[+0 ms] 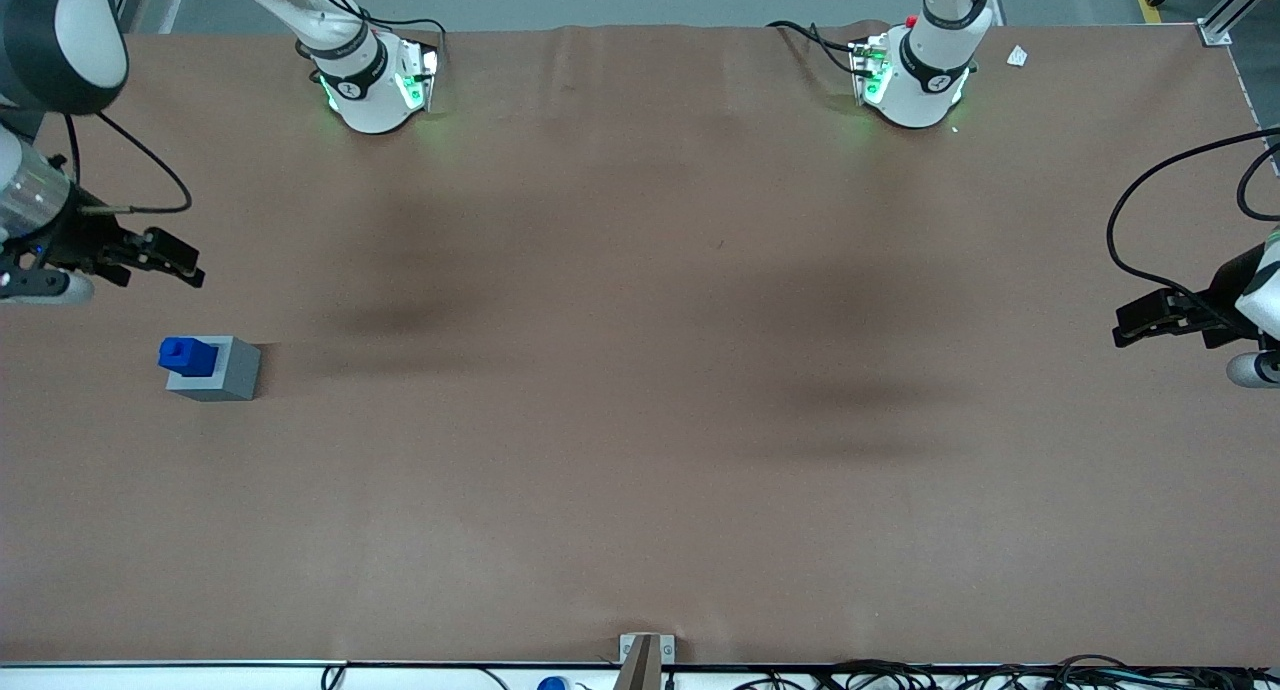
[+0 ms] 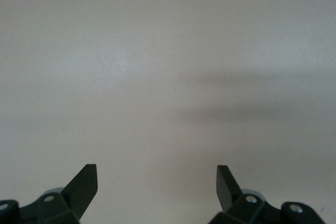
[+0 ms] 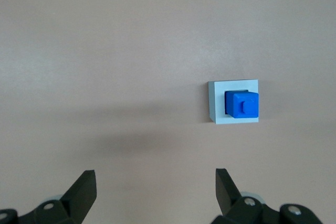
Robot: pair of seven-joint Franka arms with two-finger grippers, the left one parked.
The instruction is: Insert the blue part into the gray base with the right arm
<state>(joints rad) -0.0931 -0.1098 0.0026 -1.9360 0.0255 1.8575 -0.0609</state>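
The blue part [image 1: 187, 356] sits in the recess on top of the gray base [image 1: 222, 372], its upper half sticking out; both rest on the brown table at the working arm's end. The right wrist view shows the blue part [image 3: 242, 104] seated inside the gray base [image 3: 216, 103], stub upward. My right gripper [image 1: 180, 255] hangs above the table, farther from the front camera than the base and well apart from it. In its wrist view the gripper [image 3: 156, 182] is open, with only bare table between its fingers.
The brown table [image 1: 640, 420] stretches wide toward the parked arm's end. The two white arm bases [image 1: 370, 80] stand along the edge farthest from the front camera. A small bracket [image 1: 645, 650] and cables lie at the near edge.
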